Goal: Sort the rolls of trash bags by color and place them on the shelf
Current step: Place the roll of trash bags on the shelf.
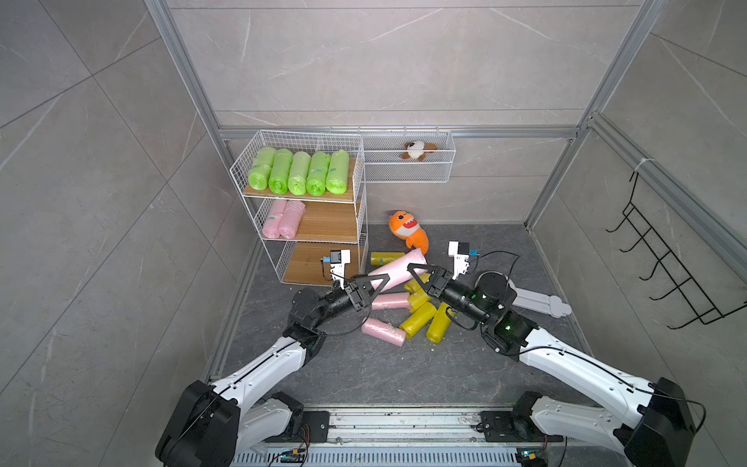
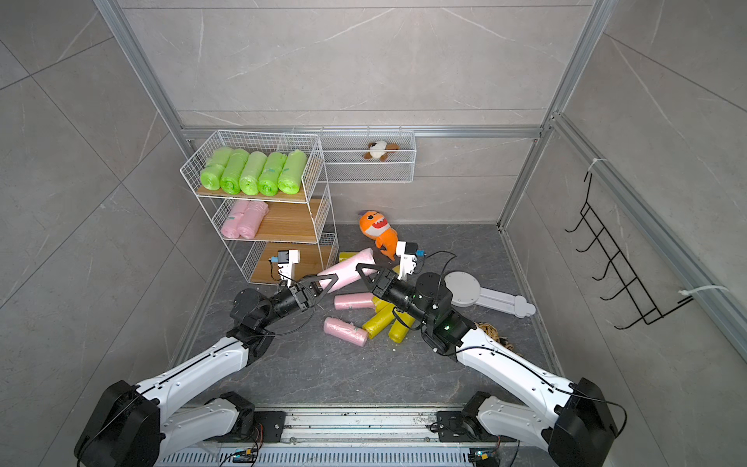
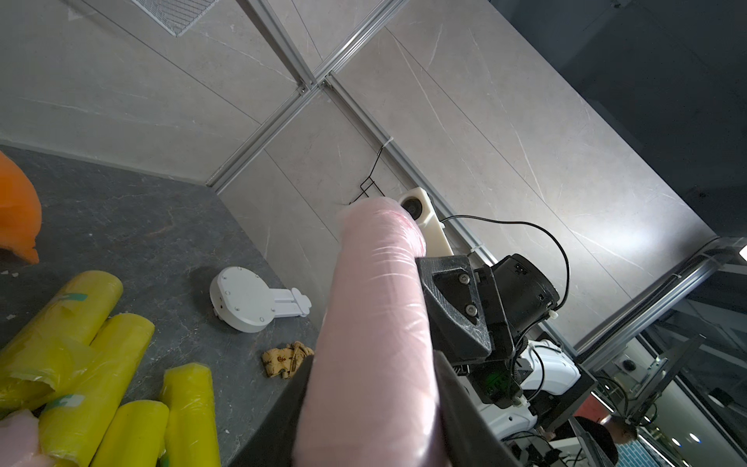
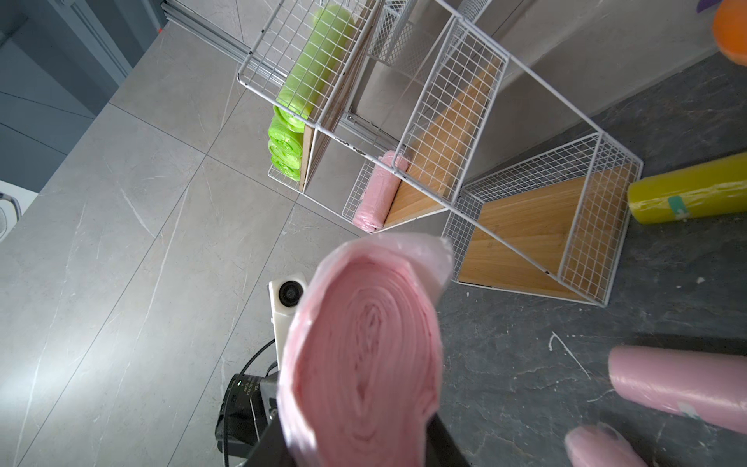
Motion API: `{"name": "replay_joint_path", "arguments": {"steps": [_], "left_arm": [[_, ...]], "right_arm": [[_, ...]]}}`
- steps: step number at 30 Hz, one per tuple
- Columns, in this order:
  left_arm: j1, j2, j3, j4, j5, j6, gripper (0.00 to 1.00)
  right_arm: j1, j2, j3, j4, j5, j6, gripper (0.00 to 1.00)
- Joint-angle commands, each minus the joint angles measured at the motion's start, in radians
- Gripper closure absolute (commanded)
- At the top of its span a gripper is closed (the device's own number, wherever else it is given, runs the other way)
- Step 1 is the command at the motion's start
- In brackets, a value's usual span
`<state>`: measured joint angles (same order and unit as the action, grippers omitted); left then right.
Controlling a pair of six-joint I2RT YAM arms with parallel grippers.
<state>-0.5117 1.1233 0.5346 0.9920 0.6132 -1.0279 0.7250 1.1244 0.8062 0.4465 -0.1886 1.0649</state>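
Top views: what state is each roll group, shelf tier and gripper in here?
green rolls: five on top tier of shelf.
shelved pink rolls: two on middle tier.
held pink roll: lifted, tilted, between both grippers.
loose pink rolls: two lying flat.
yellow rolls: five on floor.
left gripper: shut on held pink roll.
right gripper: opening around held pink roll.
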Motion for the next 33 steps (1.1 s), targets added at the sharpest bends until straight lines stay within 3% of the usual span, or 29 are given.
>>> {"name": "replay_joint_path", "arguments": {"steps": [1,6,8,12,16,20,28,33], "left_arm": [[0.005,-0.026,0.048,-0.006,0.021,0.039,0.71],[0.022,-0.086,0.048,-0.151,-0.015,0.111,0.79],[0.043,-0.125,0.047,-0.269,-0.024,0.162,0.80],[0.116,-0.247,0.042,-0.575,-0.107,0.298,0.84],[0.151,-0.353,0.117,-0.964,-0.357,0.465,0.87],[0.153,-0.389,0.219,-1.182,-0.547,0.576,0.87],[0.152,-0.380,0.371,-1.245,-0.795,0.655,0.87],[0.153,-0.351,0.406,-1.177,-0.866,0.673,0.87]], "right_arm": [[-0.016,0.000,0.029,0.055,-0.003,0.007,0.56],[-0.032,-0.019,0.022,-0.003,0.017,-0.023,0.26],[-0.036,-0.042,0.021,-0.048,0.038,-0.072,0.21],[-0.036,-0.092,0.053,-0.227,0.113,-0.192,0.18],[-0.036,-0.124,0.106,-0.389,0.164,-0.309,0.17],[-0.034,-0.135,0.110,-0.406,0.158,-0.362,0.16],[-0.033,-0.118,0.108,-0.426,0.153,-0.372,0.15],[-0.034,-0.108,0.110,-0.447,0.155,-0.395,0.15]]}}
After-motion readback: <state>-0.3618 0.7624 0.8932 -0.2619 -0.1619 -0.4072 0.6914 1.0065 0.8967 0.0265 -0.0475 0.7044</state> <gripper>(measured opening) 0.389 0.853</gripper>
